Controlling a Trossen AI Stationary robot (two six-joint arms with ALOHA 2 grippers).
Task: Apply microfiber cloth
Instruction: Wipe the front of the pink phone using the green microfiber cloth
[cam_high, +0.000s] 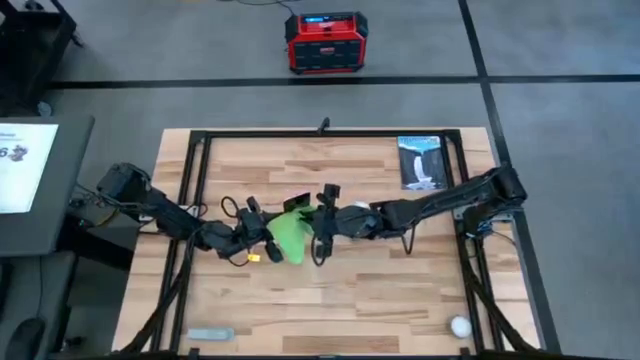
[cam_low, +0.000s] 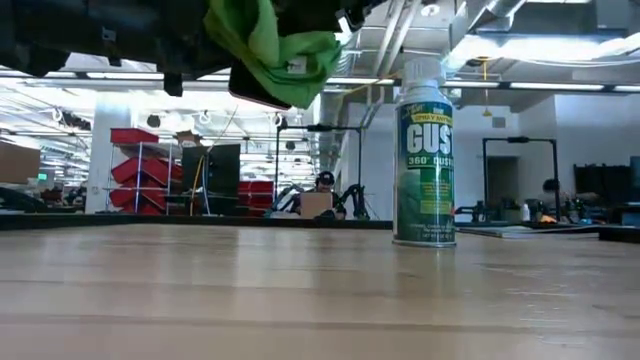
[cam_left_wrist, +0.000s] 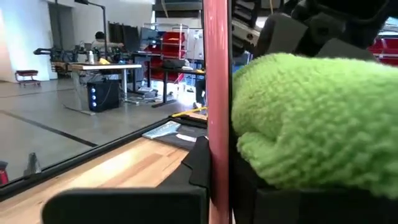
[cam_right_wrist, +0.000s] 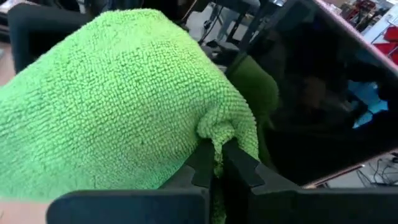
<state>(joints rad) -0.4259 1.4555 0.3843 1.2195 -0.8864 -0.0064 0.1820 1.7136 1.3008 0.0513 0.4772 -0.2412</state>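
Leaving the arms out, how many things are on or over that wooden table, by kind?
microfiber cloth: 1
phone: 1
spray can: 1
booklet: 1
white ball: 1
grey bar: 1
Total: 6

a red and black box (cam_high: 326, 43) sits on the floor beyond the table's (cam_high: 380, 290) 12 o'clock edge. a booklet (cam_high: 421, 161) lies at 2 o'clock, a white ball (cam_high: 459, 326) at 5 o'clock, a grey bar (cam_high: 211, 334) at 7 o'clock. a duster can (cam_low: 424, 152) stands upright.
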